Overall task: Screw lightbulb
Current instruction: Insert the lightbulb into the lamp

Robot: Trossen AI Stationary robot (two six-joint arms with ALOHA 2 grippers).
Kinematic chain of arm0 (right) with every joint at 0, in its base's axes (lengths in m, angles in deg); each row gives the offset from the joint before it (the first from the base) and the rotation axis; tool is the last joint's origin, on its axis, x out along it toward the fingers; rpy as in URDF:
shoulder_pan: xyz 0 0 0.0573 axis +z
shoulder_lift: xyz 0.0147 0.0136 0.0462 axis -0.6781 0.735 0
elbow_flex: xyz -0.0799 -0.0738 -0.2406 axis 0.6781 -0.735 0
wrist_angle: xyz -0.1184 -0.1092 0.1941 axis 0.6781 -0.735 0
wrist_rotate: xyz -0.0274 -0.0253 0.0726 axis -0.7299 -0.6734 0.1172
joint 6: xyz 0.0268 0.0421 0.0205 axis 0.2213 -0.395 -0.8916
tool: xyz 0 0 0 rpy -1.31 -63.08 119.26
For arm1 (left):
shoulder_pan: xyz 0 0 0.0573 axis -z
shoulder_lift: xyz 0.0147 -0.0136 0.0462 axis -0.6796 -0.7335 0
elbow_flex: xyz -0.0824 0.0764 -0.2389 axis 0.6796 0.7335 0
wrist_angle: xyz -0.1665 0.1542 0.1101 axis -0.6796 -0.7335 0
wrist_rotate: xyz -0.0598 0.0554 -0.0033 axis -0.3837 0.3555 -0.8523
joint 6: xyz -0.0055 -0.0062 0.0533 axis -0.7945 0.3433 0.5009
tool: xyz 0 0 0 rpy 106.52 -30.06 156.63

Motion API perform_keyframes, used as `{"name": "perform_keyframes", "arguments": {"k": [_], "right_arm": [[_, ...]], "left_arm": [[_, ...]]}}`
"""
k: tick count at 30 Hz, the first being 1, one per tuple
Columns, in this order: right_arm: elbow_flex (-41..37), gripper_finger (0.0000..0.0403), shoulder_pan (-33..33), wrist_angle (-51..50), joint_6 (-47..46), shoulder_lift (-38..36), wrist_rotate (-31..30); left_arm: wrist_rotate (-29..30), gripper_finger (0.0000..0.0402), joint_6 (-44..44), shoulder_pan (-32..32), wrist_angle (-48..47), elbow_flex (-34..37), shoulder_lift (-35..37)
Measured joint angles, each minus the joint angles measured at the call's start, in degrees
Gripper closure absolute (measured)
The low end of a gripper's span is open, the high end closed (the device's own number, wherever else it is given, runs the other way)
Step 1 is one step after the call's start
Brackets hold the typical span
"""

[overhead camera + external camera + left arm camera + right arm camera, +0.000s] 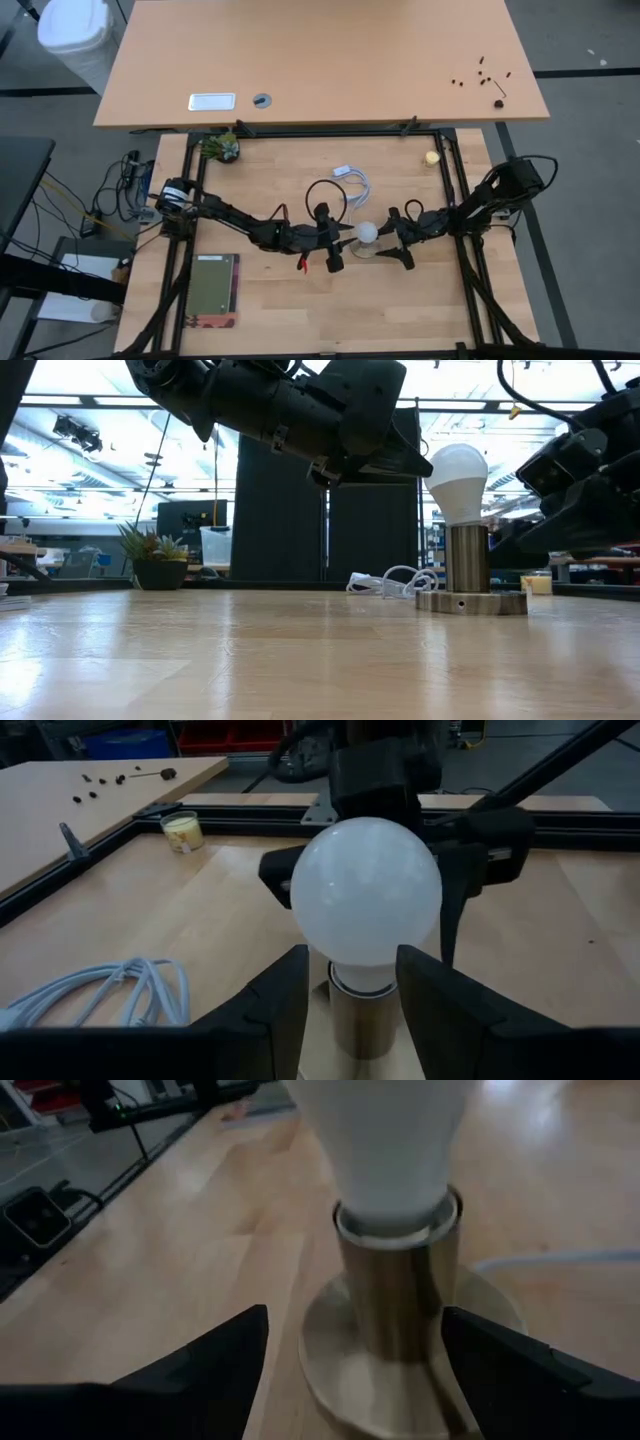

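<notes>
I see the white frosted lightbulb (458, 480) upright in its brass tube socket (467, 558) on a round disc base (471, 602) at mid-table. My left gripper (350, 985) and right gripper (350, 1345) flank it, 2 fingers apart, clear of it. Beyond lies a white cord (390, 581).
</notes>
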Motion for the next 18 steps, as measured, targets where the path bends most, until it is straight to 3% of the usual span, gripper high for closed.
{"name": "perform_keyframes", "arguments": {"k": [9, 18], "right_arm": [[1.7, 0.0096, 1.3, -1.3, -1.2, 0.0, 1.1], [10.0, 0.0096, 1.3, -13.3, 2.1, 0.1, 0.9]], "left_arm": [[0.2, 0.0243, 0.0, 0.0, -2.1, 0.0, 0.1], [1.9, 0.0243, -1.3, 1.4, -8.5, 0.0, 3.9]]}}
